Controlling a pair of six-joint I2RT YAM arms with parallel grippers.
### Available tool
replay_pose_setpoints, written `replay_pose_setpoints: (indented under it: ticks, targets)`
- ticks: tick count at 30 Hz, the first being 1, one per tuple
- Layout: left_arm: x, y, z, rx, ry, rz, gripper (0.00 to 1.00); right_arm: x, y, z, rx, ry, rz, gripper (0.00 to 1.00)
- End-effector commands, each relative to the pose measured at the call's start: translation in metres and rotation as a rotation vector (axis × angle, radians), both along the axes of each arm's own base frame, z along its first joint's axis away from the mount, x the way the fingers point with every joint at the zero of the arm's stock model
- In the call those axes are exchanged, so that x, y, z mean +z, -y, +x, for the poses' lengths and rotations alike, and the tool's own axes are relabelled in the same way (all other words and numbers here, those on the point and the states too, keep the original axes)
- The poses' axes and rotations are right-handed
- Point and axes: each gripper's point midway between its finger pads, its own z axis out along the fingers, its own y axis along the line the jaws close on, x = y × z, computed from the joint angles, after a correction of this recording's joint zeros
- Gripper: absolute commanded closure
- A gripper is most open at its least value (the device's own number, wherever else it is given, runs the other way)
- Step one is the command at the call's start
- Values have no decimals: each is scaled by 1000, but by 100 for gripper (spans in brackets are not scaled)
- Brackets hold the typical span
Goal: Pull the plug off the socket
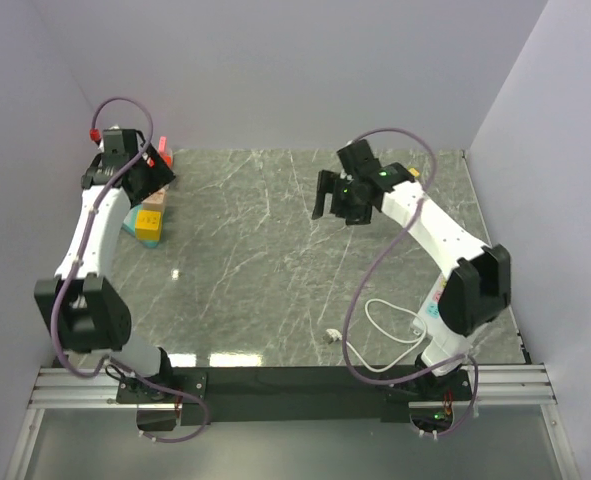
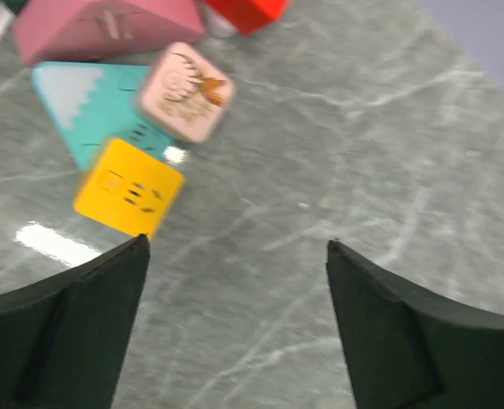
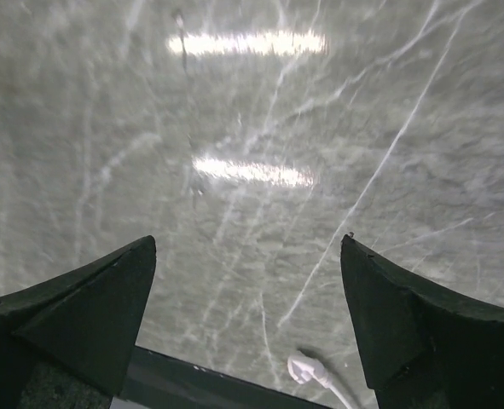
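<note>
While the left gripper (image 2: 239,243) hangs wide open and empty at far left, a yellow toy block (image 2: 128,187) touches a teal block (image 2: 81,106); its markings are too blurred to read. The right gripper (image 3: 249,239) hovers mid-table, equally wide and empty. The white plug (image 3: 307,368) lies loose near the front edge, well apart from the yellow block.

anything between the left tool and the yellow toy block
No. In the left wrist view, only bare marble table lies between the open left tool and the yellow toy block, which sits just past one fingertip.
</note>
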Motion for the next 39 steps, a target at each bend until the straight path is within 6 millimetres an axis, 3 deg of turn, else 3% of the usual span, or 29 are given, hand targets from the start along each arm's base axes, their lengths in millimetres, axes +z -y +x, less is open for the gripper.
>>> replay_pose_setpoints:
  ticks: [1, 5, 14, 19, 24, 27, 32, 36, 37, 39]
  targets:
    - [-23, -30, -5, -1, -170, 166, 6, -5, -13, -11, 67, -39, -18, 5]
    - [-51, -44, 4, -20, -280, 248, 1, -12, -18, -12, 92, -48, -25, 3]
    - [-97, -69, 20, -3, -404, 310, 0, -30, -14, -18, 113, -76, -44, 2]
    - [-117, -68, 21, -30, -451, 312, 1, -38, -16, -19, 121, -98, -47, 2]
    - [-133, -53, 12, -92, -460, 256, 6, -47, -14, -18, 118, -119, -66, 2]
    - [-141, -43, 3, -125, -465, 222, 16, -52, -15, -18, 118, -135, -66, 2]
    - [-155, -13, -12, -206, -485, 178, 48, -56, -15, -20, 109, -150, -62, 4]
    - [-140, 18, -12, -276, -435, 138, 69, -53, -12, -21, 97, -136, -70, 4]
    - [-136, 40, -11, -333, -419, 116, 77, -52, -11, -21, 97, -134, -72, 4]
    - [-124, 59, -12, -359, -391, 96, 85, -50, -8, -21, 91, -126, -83, 4]
